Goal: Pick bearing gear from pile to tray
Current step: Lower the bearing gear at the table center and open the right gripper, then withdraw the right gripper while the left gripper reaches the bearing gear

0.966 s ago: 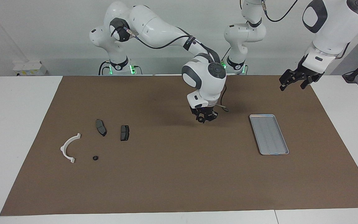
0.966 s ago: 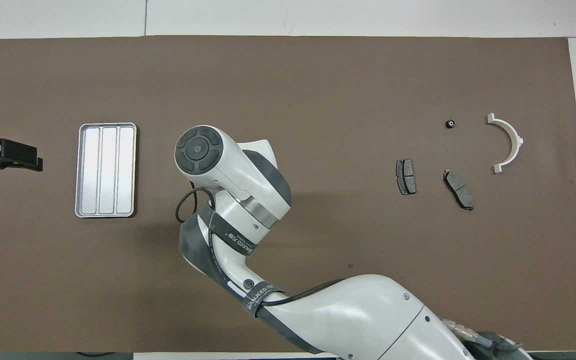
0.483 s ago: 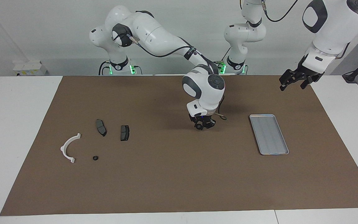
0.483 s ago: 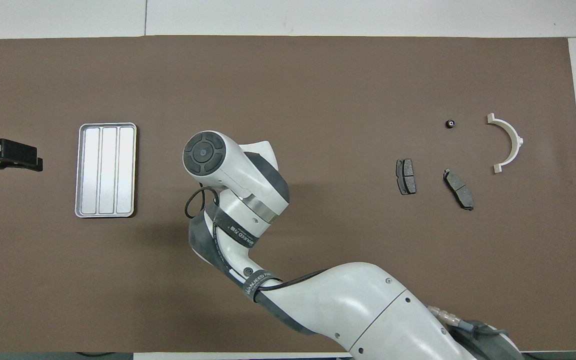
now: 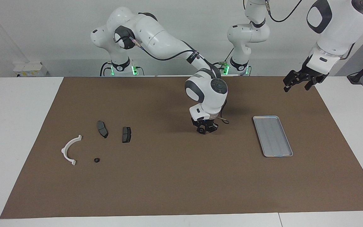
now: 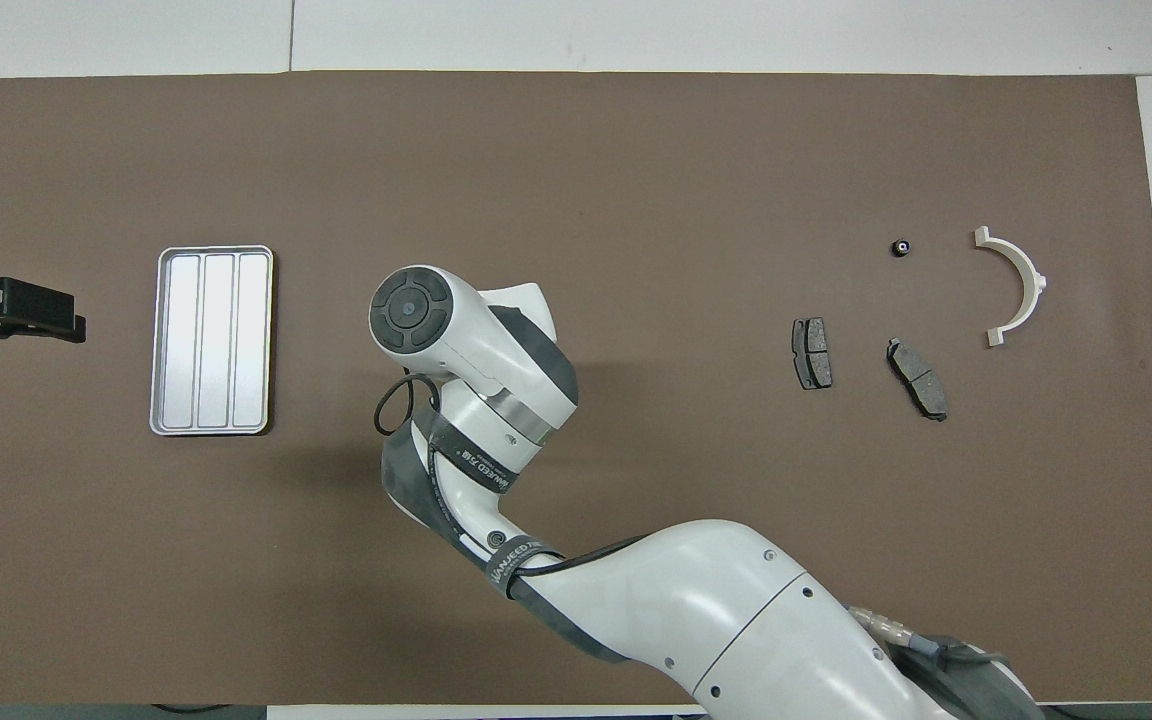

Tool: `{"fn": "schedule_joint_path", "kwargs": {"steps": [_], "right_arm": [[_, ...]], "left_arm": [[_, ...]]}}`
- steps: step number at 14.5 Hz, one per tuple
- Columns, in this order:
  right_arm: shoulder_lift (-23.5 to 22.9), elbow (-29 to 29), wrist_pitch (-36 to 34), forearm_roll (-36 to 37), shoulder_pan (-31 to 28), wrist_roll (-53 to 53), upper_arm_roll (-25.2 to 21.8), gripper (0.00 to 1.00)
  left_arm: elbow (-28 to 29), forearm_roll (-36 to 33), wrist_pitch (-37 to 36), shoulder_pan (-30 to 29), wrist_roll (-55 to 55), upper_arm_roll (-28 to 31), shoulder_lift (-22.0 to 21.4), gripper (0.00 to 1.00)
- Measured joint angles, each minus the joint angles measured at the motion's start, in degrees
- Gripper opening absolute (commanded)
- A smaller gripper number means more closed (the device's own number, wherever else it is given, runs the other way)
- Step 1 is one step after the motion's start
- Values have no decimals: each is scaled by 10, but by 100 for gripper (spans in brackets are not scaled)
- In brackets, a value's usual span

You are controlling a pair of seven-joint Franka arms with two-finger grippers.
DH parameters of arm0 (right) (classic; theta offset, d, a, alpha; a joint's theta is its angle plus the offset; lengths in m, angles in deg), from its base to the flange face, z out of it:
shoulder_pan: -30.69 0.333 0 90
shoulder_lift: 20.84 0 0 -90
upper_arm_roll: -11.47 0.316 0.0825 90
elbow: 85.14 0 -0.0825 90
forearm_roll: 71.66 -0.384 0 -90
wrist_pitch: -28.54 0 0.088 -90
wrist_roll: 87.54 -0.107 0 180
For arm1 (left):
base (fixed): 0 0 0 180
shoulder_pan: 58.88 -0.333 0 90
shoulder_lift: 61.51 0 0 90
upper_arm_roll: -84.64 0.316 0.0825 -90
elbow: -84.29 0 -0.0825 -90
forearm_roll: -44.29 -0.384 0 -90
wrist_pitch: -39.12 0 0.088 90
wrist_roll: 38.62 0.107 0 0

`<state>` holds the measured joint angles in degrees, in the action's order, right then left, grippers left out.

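Note:
The pile lies at the right arm's end of the mat: a white half-ring bracket [image 5: 69,149] [image 6: 1017,285], two dark brake pads [image 5: 102,129] [image 5: 126,134] and a small black ring [image 5: 96,160] [image 6: 901,247]. The silver tray [image 5: 272,136] [image 6: 212,340] lies bare toward the left arm's end. My right gripper [image 5: 204,129] hangs low over the middle of the mat, between pile and tray, shut on what looks like a small black ring. In the overhead view its own wrist [image 6: 436,320] hides it. My left gripper [image 5: 298,83] [image 6: 31,312] waits open, raised beside the tray.
A brown mat [image 5: 181,176] covers most of the white table. A loose black cable loop [image 6: 394,405] hangs at the right wrist. The right arm's forearm [image 6: 696,610] crosses the mat's near part in the overhead view.
My right gripper has come down toward the mat over its middle and drifted slightly away from the tray. The left arm and the pile have not moved.

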<state>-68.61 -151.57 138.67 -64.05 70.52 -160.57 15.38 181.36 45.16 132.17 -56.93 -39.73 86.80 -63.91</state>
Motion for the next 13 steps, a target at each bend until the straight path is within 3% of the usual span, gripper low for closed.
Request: {"fn": "schedule_joint_path", "kwargs": {"steps": [1, 7, 10, 13], "right_arm": [[0, 0, 1, 0, 0, 0, 0, 100], [9, 25, -24, 2, -13, 4, -2, 100], [38, 78, -90, 2, -45, 67, -2, 100], [75, 91, -113, -3, -98, 171, -2, 100]], "left_arm": [[0, 0, 0, 0, 0, 0, 0, 100], [0, 0, 0, 0, 0, 0, 0, 100], [0, 0, 0, 11, 0, -3, 0, 100], [0, 0, 0, 20, -13, -4, 0, 100]]}}
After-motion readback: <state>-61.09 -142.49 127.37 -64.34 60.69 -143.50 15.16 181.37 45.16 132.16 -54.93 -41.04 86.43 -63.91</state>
